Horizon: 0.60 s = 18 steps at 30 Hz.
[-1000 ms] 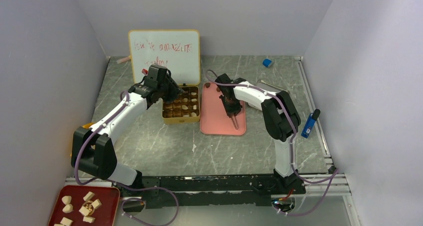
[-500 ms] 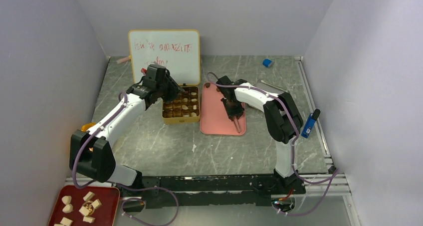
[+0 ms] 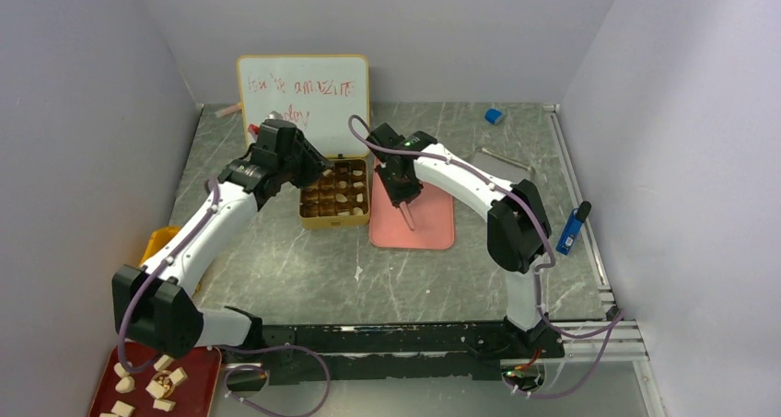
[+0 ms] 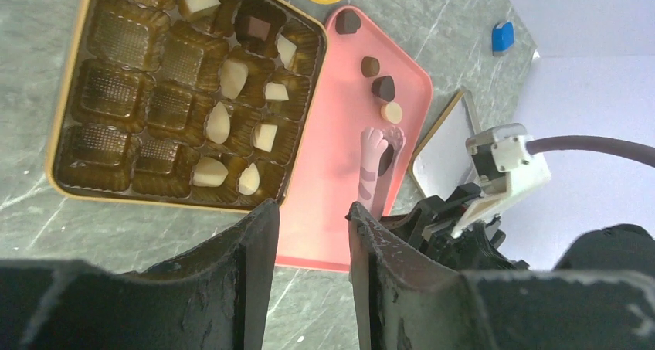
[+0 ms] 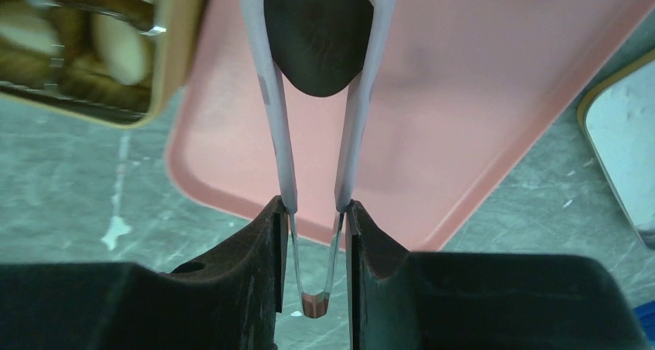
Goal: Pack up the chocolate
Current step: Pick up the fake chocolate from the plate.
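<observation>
My right gripper [image 3: 401,196] [image 5: 313,211] is shut on pale lilac tongs [image 5: 266,72]. The tongs pinch a dark brown heart-like chocolate [image 5: 318,41] above the pink tray [image 3: 433,233] [image 5: 479,118], near its left side by the gold box. The gold box [image 3: 334,219] [image 4: 68,186] holds several pale pieces and a dark one [image 4: 253,28] in its right cells. Several loose chocolates [image 4: 383,87] lie at the tray's far end. My left gripper [image 3: 313,170] [image 4: 309,215] is open and empty beside the box's left side. The tongs also show in the left wrist view [image 4: 371,172].
A whiteboard [image 3: 304,90] stands behind the box. A gold-rimmed flat panel [image 4: 444,153] lies right of the pink tray. A blue cap [image 3: 495,116] is far right, and a blue object [image 3: 571,231] sits at the right edge. A red tray [image 3: 198,366] with pale chunks sits at the near left.
My right gripper has carried the tongs and chocolate left across the pink tray toward the gold box. My left arm has drawn back a little to the left.
</observation>
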{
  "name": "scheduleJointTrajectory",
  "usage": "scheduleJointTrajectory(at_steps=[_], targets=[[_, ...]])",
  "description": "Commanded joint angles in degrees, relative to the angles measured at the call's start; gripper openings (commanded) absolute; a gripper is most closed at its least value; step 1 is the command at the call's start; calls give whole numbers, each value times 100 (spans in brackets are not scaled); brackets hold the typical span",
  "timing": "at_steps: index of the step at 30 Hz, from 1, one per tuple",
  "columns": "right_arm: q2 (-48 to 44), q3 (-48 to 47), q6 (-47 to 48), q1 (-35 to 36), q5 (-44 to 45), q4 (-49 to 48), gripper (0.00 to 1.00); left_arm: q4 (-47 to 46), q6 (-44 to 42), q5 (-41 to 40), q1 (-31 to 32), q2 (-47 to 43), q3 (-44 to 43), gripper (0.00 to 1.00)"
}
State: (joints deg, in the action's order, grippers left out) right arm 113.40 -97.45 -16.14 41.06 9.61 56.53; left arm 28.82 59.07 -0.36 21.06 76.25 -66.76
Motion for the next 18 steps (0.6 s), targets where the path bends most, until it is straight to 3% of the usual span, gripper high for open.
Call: scheduleJointTrajectory(at_steps=[1, 18], targets=[[169, -736, -106, 210, -58, 323, 13, 260, -201, -381, -70, -467, -98, 44], [1746, -3031, -89, 899, -374, 796, 12, 678, -741, -1633, -146, -1526, -456, 44]])
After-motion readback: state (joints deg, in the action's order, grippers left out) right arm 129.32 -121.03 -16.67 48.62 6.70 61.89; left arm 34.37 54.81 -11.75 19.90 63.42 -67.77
